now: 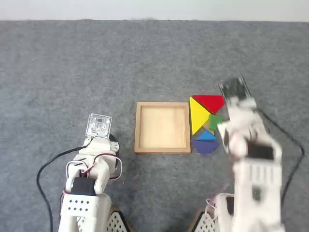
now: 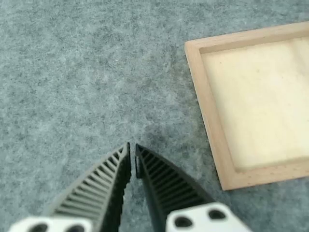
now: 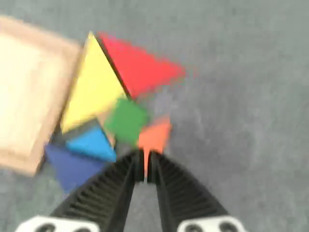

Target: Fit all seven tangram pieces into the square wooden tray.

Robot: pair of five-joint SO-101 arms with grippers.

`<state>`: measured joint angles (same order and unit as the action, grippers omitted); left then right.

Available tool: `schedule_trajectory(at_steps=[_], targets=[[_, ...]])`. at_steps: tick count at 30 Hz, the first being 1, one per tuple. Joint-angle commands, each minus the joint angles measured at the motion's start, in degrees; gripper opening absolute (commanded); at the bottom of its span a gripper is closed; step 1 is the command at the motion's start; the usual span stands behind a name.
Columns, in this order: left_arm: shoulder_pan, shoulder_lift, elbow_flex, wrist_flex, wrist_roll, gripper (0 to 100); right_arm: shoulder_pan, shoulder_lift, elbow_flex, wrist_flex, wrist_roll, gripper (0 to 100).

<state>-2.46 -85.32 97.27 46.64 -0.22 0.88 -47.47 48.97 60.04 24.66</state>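
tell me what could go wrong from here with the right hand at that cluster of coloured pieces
1. The right hand seems to be shut at the small orange wooden triangle, though whether it grips it is unclear. A thin hold could slip or let the piece twist on lifting.
2. That triangle looks pressed against the green wooden square, which sits tight among the other pieces. Dragging instead of lifting could scatter them.

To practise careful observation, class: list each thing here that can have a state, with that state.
Wooden tray, empty.
Tangram pieces, outside the tray, clustered beside it.
Left gripper, shut, holding nothing.
Right gripper, shut, tips at the orange piece; grip unclear.
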Motion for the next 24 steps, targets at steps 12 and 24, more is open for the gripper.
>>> schedule_trajectory(at_steps=[12, 24], targets=[[-0.3, -0.7, -0.5, 0.1, 0.3, 2, -13.8, 55.9, -36.5, 1.2, -14.8, 26.8], [-0.3, -0.7, -0.5, 0.1, 0.3, 2, -18.1, 62.8, -36.7, -1.5, -20.4, 30.1]])
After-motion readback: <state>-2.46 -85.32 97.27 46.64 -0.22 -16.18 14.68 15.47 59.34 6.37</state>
